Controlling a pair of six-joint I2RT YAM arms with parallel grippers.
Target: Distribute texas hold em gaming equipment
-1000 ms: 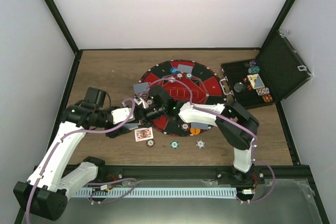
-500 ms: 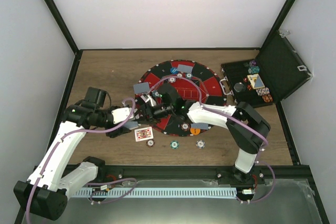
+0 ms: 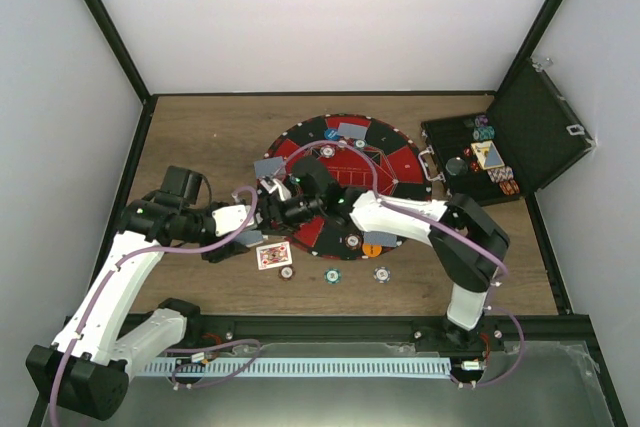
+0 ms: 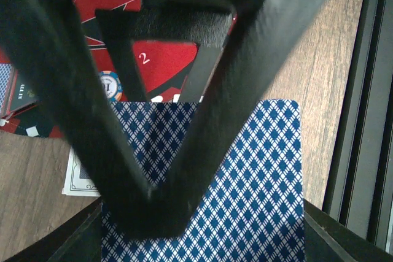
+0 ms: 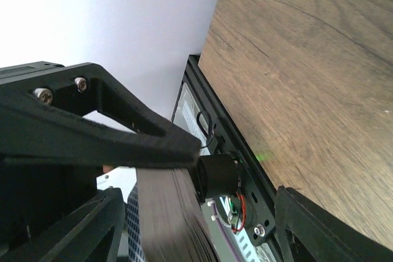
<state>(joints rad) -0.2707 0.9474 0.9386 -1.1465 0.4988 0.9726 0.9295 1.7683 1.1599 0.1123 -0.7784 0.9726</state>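
The left fingers (image 4: 73, 121) clamp the blue-backed card (image 4: 258, 176) — the right fingers (image 5: 110, 133) seem near, their gap unclear.

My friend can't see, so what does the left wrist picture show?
The left gripper pinches a blue diamond-backed card, filling the view. Behind lie a red and black game board, a chip, a white card and the wooden table.

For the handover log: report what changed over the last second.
The right arm's elbow swung out to the right; the right gripper stayed pointed at the left gripper. Nothing visibly taken or released. Left gripper still shut on the blue-backed card; table chips, face-up card, case unmoved.
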